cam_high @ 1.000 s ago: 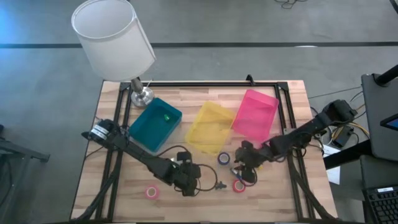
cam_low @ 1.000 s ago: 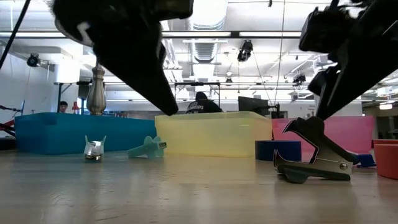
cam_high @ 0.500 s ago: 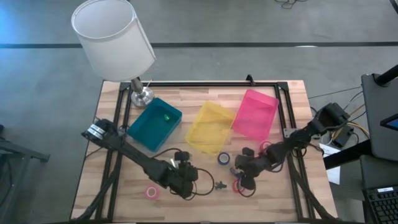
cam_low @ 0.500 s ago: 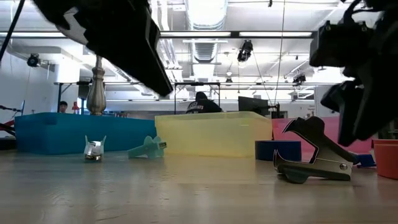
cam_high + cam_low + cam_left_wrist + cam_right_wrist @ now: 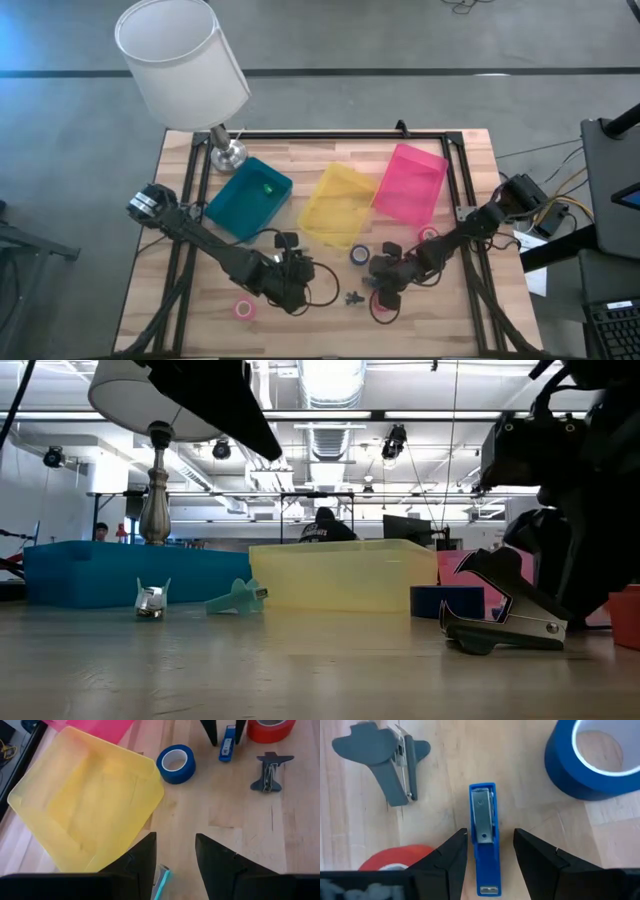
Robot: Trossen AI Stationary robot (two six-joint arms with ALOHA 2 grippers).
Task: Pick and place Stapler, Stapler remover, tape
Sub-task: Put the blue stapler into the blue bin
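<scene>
High view. My left gripper sits near the table's front edge, at about 5 o'clock from the teal bin. My right gripper sits at about 5 o'clock from the yellow bin. The pink bin lies at 3 o'clock from the yellow one. The pink tape roll lies at 8 o'clock from my left gripper; the blue tape roll lies at the yellow bin's near corner. The dark staple remover lies between my two grippers. A lamp stands at the table's 11 o'clock corner.

Low view. The staple remover rests on the wood, jaws toward the left, the blue tape roll behind it. A small teal staple remover lies before the teal bin.

Left wrist view. My fingers stand apart, holding nothing, over bare wood beside the yellow bin. Ahead lie the blue tape roll, the blue stapler, the red tape roll and the staple remover.

Right wrist view. My fingers stand wide apart either side of the blue stapler, not closed on it. The red tape roll lies just beside it, the staple remover and blue tape roll farther out.
</scene>
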